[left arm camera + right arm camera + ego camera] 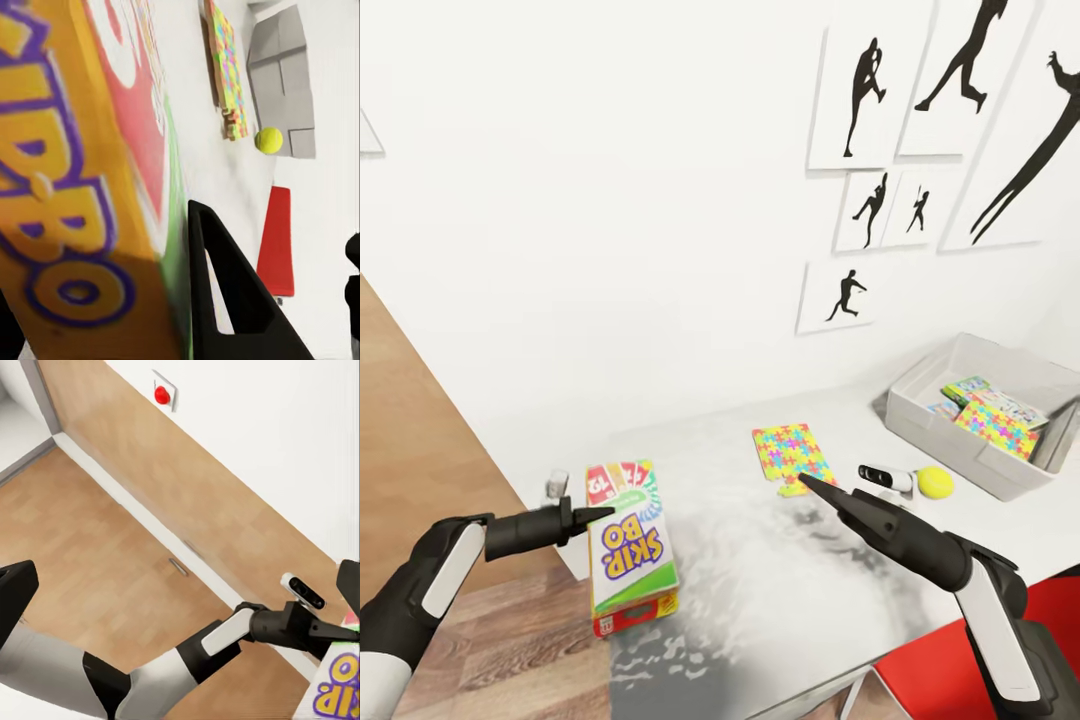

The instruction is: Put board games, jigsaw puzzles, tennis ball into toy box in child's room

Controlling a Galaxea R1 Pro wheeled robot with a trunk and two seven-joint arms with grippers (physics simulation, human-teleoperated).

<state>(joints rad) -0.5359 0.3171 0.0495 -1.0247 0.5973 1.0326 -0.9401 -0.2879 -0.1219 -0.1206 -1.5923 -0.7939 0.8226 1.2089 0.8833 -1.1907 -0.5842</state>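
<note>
The left tool (588,517) grips the SKIP BO box (628,548) at the surface (780,590) edge, well short of the toy box (985,410), so carrying it there likely follows; the right tool (812,485) looks wide open, empty.

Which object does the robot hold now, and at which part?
The left gripper grips the SKIP BO board game at its long edge; the right gripper holds nothing.

Likely a child's bedroom: baseball silhouette pictures (875,95), toys on table (780,590).
</note>
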